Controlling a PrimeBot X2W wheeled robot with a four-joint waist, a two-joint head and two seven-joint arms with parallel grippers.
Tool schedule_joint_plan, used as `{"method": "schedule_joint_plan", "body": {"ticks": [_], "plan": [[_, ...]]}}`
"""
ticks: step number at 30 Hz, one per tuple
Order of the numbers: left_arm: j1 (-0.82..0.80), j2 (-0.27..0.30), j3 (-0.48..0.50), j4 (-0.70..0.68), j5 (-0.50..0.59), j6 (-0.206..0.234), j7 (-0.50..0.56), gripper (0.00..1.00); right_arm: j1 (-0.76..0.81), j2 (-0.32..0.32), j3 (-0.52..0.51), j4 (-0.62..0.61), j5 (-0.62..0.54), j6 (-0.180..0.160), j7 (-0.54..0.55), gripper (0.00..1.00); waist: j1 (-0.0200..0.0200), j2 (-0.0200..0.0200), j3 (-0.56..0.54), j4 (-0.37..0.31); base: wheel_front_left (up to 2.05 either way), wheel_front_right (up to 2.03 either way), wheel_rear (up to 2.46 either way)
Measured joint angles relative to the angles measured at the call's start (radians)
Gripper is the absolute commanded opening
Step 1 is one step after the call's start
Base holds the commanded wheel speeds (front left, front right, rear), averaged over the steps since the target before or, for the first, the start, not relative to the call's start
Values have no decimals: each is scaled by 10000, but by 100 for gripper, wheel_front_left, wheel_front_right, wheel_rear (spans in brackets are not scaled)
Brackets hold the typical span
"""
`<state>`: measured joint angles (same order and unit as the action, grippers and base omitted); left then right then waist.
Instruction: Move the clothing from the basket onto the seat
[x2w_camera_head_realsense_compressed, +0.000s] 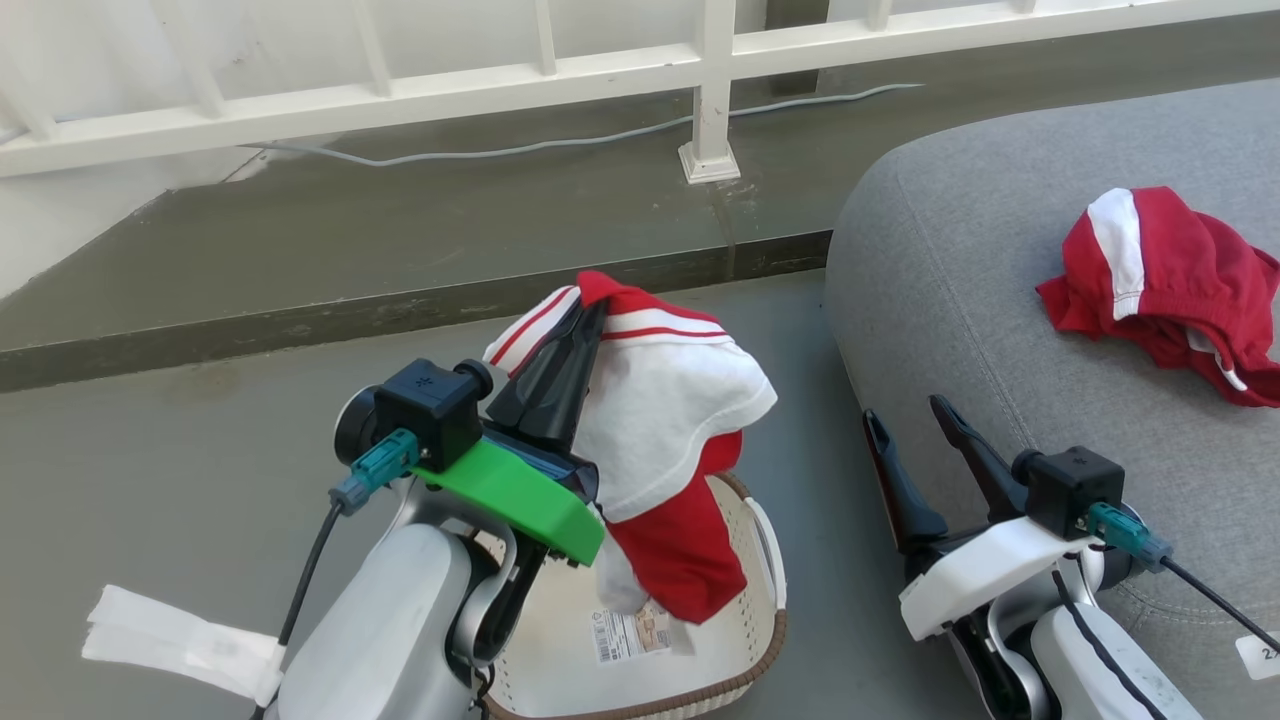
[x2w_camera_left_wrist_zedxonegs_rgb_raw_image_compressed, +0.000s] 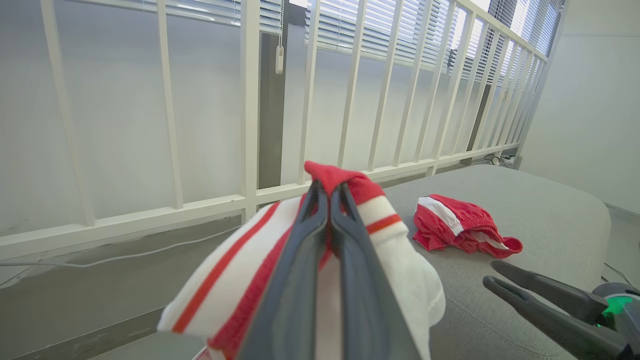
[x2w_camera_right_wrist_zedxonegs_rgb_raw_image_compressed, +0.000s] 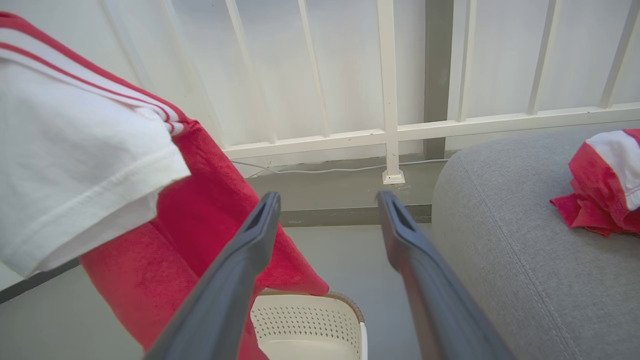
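- Head view: the left gripper is pinching a red-and-white garment, which is hanging over the basket; the right gripper is idling spread, holding nothing, beside the seat.
- Left wrist view: the fingers are pressing together on the garment's red fold, facing the railing.
- Right wrist view: another red garment is lying on the seat, so one piece is looking done; this one is waiting to be carried across.

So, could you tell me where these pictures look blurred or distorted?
Head view: sharp, evenly lit. Left wrist view: the shirt and left gripper look soft up close, the railing bars splay, the blinds glow. Right wrist view: the right gripper blurs near the lens.
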<state>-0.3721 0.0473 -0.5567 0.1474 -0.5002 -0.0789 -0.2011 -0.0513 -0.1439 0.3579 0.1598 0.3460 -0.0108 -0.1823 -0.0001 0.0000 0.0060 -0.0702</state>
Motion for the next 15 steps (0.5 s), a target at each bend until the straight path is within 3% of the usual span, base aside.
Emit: {"method": "schedule_joint_plan", "body": {"ticks": [15], "plan": [[390,198,4,-786,0,282,430,0,-9,155,221,-1151,176,65,117,100,0,0,-28,-9,0,0,0]]}}
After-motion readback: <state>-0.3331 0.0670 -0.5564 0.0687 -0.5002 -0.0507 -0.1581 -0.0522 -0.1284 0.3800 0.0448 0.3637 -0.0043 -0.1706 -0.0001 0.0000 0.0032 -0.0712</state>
